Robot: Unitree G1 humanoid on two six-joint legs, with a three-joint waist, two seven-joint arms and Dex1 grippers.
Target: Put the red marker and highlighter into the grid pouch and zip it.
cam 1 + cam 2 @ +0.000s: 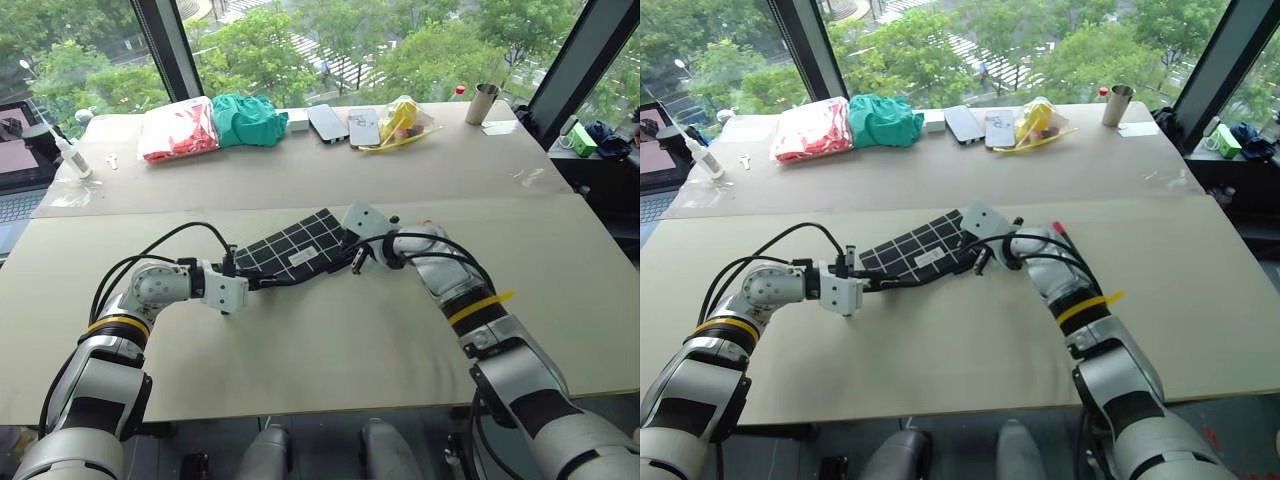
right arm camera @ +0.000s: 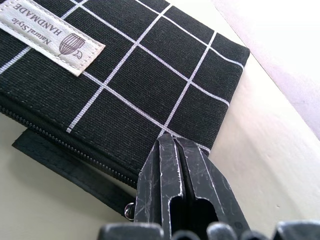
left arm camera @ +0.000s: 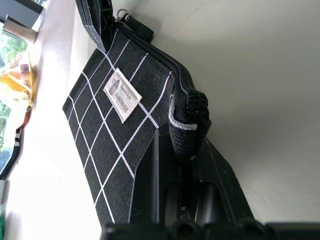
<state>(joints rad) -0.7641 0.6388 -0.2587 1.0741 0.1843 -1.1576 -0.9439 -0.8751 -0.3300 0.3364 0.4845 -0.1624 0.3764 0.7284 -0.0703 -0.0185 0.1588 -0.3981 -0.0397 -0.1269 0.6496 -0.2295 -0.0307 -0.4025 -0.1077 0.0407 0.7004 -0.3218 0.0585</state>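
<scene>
Item: flat black fabric grid pouch (image 1: 292, 247) with thin white lines and a small white label, lying on the pale worktop (image 1: 330, 340) between both arms. Left gripper (image 3: 187, 135): jaws pinching the pouch's end tab at the zipper. Right gripper (image 2: 176, 150): jaws pressed together on the pouch's opposite corner, beside the zipper pull ring.

The white label (image 2: 47, 36) sewn on the grid pouch (image 2: 150, 85) I grip reads "HANDMADE" and "Natural Style", beside a birdcage emblem.
</scene>
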